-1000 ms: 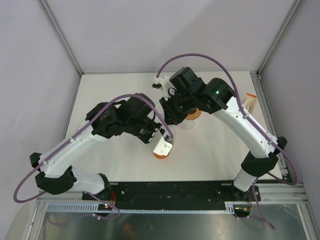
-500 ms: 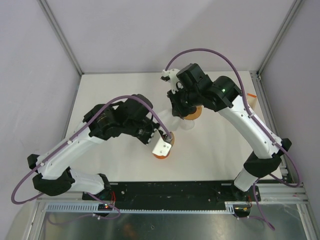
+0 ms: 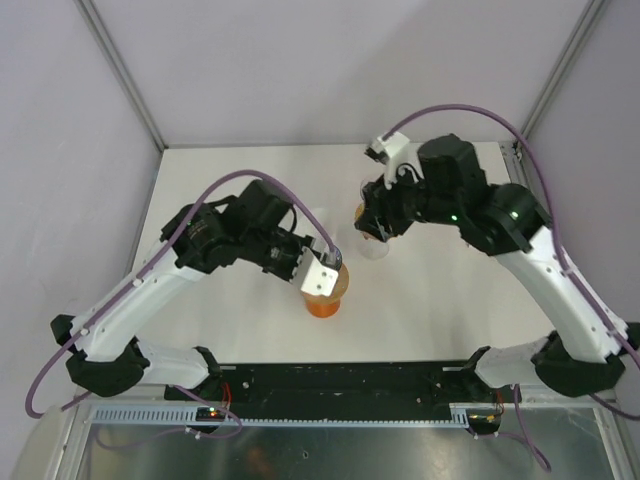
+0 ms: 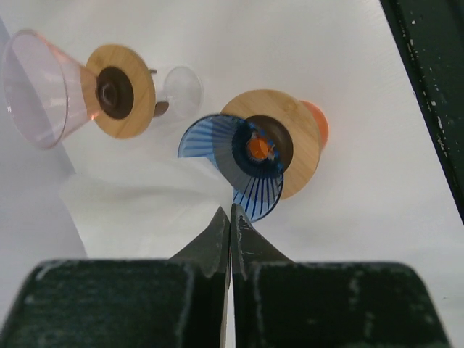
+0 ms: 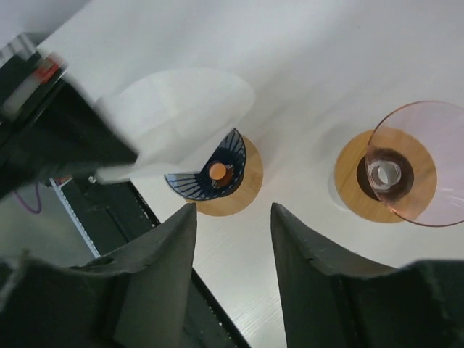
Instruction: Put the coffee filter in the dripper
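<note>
Your left gripper (image 4: 230,217) is pinched tight on one edge of the white paper coffee filter (image 4: 138,210). The filter fans out to one side of the tips, over the blue ribbed dripper (image 4: 257,192) on its round wooden base; you cannot tell whether they touch. Your right gripper (image 5: 232,217) stands parted and holds nothing, high over the white table (image 5: 326,65). The clear pink dripper (image 5: 417,163) stands apart from the blue one, with bare tabletop between. The black rail (image 4: 428,72) at the table's near edge runs close beside the blue one.

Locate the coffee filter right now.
Pinched in the shut left gripper, the coffee filter hangs partly over the blue dripper in the right wrist view; the pink dripper stands apart.
</note>
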`<state>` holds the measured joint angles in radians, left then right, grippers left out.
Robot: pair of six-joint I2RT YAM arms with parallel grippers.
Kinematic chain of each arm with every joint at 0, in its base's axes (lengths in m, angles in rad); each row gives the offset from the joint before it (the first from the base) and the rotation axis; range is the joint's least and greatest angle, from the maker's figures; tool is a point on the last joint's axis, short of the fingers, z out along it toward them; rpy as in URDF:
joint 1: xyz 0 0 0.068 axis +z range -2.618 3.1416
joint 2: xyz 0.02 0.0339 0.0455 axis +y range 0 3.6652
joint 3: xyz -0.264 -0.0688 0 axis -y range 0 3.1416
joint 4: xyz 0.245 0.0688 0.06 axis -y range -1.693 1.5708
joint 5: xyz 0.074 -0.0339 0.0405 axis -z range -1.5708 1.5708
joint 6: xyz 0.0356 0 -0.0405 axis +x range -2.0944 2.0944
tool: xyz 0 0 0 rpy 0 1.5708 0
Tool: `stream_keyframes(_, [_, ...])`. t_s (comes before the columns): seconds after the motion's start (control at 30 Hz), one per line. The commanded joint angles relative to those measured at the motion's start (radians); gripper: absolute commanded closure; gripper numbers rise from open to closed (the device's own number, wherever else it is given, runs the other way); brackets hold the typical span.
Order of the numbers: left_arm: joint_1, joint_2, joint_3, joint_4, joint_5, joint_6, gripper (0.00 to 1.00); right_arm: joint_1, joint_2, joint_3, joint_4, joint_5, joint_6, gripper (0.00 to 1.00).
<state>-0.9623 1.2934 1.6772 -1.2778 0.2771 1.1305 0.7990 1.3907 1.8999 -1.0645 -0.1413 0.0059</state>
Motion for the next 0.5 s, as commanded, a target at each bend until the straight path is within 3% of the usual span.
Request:
stream_keyframes(0.0, [0.133,-0.023,0.026,0.005,0.170,-0.054,1.00,-0.025,-0.161,-0.112,0.214,-0.196,-0.111,0.48])
stream_keyframes(0.23, [0.196,0.004,-0.010,0.005,0.287,-0.040,1.00,-0.092,-0.327,-0.340,0.378,-0.375,-0.271,0.41])
stream_keyframes(0.47, [0.152,0.018,-0.021,-0.005,0.232,0.029,1.00,-0.129,-0.324,-0.382,0.385,-0.531,-0.377,0.40])
